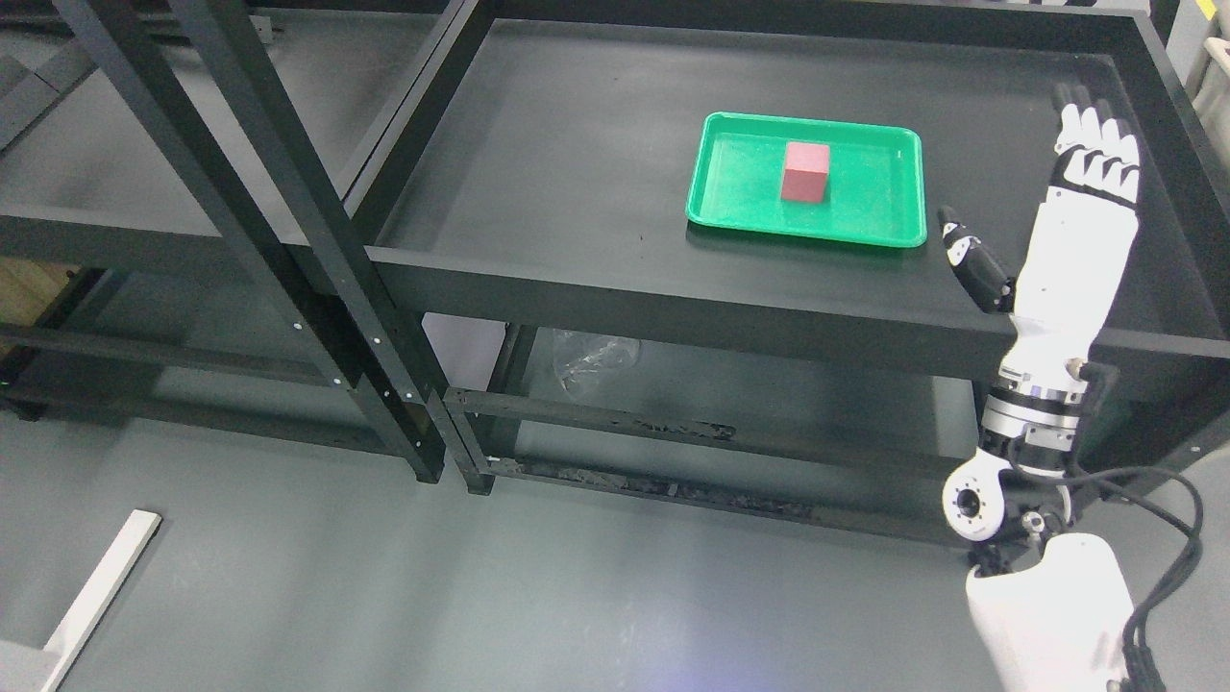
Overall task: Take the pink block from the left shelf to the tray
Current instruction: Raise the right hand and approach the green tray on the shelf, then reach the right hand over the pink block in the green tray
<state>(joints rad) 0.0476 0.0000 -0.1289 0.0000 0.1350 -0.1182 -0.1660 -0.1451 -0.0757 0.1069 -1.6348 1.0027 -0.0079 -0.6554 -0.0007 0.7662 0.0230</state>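
Note:
A pink block (805, 171) sits upright inside the green tray (740, 207) on the top of the right black shelf. My right hand (1081, 183) is to the right of the tray, raised over the shelf with its fingers (1095, 130) stretched out straight and the thumb spread toward the tray. It holds nothing and is apart from the tray. My left arm is out of view.
The right shelf (596, 288) has a raised black rim around its top. A second black shelf (144, 192) stands to the left, with slanted black posts (288, 192) between them. A crumpled clear bag (596, 360) lies on the lower level. A white strip (101, 586) lies on the floor.

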